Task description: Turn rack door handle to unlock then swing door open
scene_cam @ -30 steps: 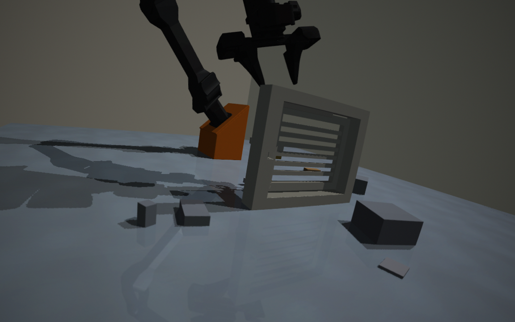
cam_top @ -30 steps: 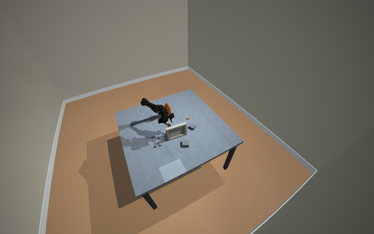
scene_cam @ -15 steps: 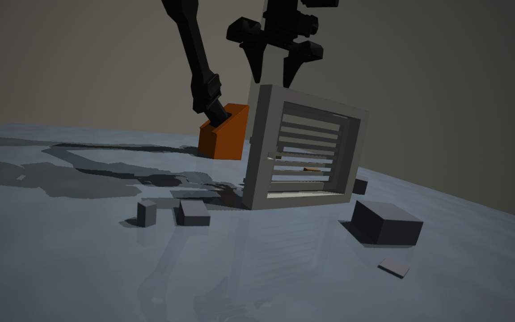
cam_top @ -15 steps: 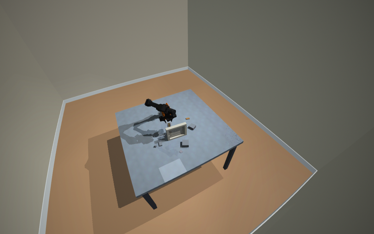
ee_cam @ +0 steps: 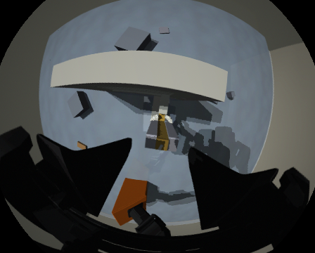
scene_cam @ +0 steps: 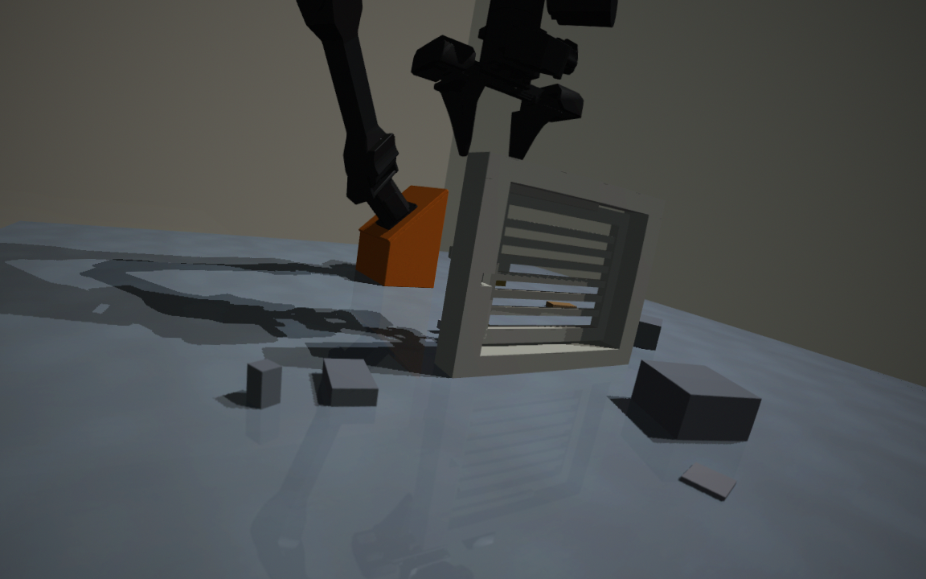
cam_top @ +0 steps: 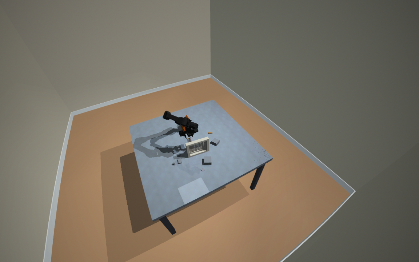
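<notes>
We see the end effector (cam_top: pixel 188 135) (scene_cam: pixel 490 155) (ee_cam: pixel 160 147) released, its fingers apart with nothing between them. It points down over the handle side of the frame (cam_top: pixel 198 140) (scene_cam: pixel 468 288) (ee_cam: pixel 140 67), which stands upright on the worktop (cam_top: pixel 237 156) (scene_cam: pixel 164 468) (ee_cam: pixel 207 39).

In our wrist view the handle (cam_top: pixel 189 139) (ee_cam: pixel 162 135), grey with a yellow middle, juts from the frame's arm-facing side and appears between the fingertips, but lies below them, ungripped. The slatted door (scene_cam: pixel 613 252) looks shut within the frame. We cannot tell how far the handle is turned.

Behind stands the arm's orange base (scene_cam: pixel 412 237) (ee_cam: pixel 131 193). On the far side from it we find a big block (cam_top: pixel 207 159) (scene_cam: pixel 696 406) (ee_cam: pixel 133 38) and a thin tile (cam_top: pixel 202 169) (scene_cam: pixel 709 482) (ee_cam: pixel 164 30). A small upright block (cam_top: pixel 173 163) (scene_cam: pixel 264 383) (ee_cam: pixel 230 95) stands near a low block (cam_top: pixel 179 161) (scene_cam: pixel 350 385). Another grey block (cam_top: pixel 215 141) (scene_cam: pixel 648 334) (ee_cam: pixel 78 104) sits near the frame's other end, and an orange piece (cam_top: pixel 210 132) (scene_cam: pixel 560 304) (ee_cam: pixel 81 145) lies on the base's side.
</notes>
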Motion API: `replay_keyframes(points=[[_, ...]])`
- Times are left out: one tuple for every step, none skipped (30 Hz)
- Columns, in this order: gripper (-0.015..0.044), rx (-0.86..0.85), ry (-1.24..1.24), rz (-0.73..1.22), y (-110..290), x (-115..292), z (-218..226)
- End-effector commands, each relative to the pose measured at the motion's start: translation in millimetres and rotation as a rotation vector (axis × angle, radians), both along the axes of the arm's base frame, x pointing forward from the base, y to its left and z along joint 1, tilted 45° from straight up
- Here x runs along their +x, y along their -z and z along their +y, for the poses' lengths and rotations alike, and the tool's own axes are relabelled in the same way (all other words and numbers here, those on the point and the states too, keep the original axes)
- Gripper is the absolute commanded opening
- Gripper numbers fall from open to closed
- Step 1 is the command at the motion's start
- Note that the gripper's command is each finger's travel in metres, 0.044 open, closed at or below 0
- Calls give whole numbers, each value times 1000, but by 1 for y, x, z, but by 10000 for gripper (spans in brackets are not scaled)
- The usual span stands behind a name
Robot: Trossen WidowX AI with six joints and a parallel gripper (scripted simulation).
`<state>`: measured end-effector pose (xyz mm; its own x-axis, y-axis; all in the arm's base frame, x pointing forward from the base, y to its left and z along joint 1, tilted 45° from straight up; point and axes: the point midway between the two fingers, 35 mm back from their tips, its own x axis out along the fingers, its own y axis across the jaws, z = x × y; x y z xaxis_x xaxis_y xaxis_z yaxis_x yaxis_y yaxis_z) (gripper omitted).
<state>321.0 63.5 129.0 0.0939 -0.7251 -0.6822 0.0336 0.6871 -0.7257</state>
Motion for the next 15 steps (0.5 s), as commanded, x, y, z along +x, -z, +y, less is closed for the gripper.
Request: replay_keyframes(points=[[297, 0, 1, 6, 4, 0, -6], [297, 1, 2, 7, 5, 1, -7], [297, 2, 3, 8, 7, 1, -8], [297, 3, 3, 8, 8, 1, -9], [297, 4, 4, 9, 9, 1, -10], [297, 5, 5, 10, 10, 1, -12], [297, 7, 6, 11, 11, 2, -13], [297, 8, 6, 11, 12, 2, -14], [297, 9, 7, 12, 13, 2, -15], [297, 10, 8, 13, 14, 2, -16], [297, 11, 8, 13, 16, 2, -17], [297, 12, 9, 14, 17, 2, -19], [297, 13, 10, 15, 18, 2, -20], [297, 14, 10, 15, 19, 3, -21], [297, 15, 11, 16, 20, 3, -22]])
